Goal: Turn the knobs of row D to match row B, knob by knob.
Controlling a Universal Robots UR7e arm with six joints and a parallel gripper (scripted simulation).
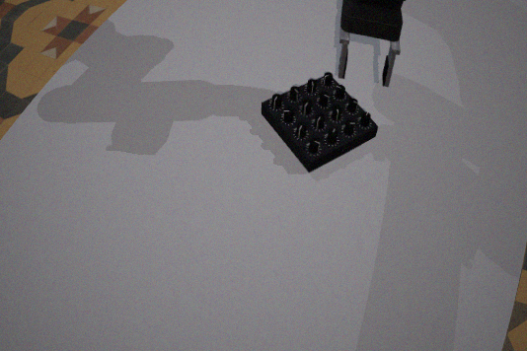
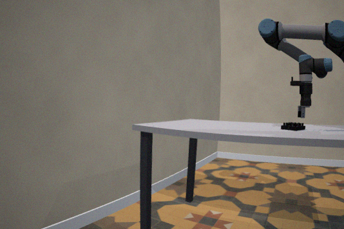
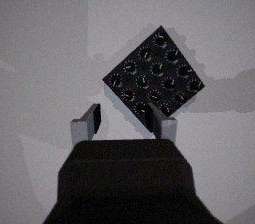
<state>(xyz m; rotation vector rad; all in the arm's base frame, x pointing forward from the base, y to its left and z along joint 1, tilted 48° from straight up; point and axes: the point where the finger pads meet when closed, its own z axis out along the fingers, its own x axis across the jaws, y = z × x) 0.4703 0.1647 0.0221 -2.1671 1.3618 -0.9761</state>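
Gripper [image 1: 367,69] hangs fully open and empty just above and beside the knob box [image 1: 320,126], which stands on its feet on the table [image 2: 206,130]; no row D knob gripped yet, so all four appear outstanding.

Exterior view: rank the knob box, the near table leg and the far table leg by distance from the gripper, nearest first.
1. Knob box, on the table just below the open gripper.
2. Far table leg, off to the left.
3. Near table leg, farther left still, at the table's front corner.
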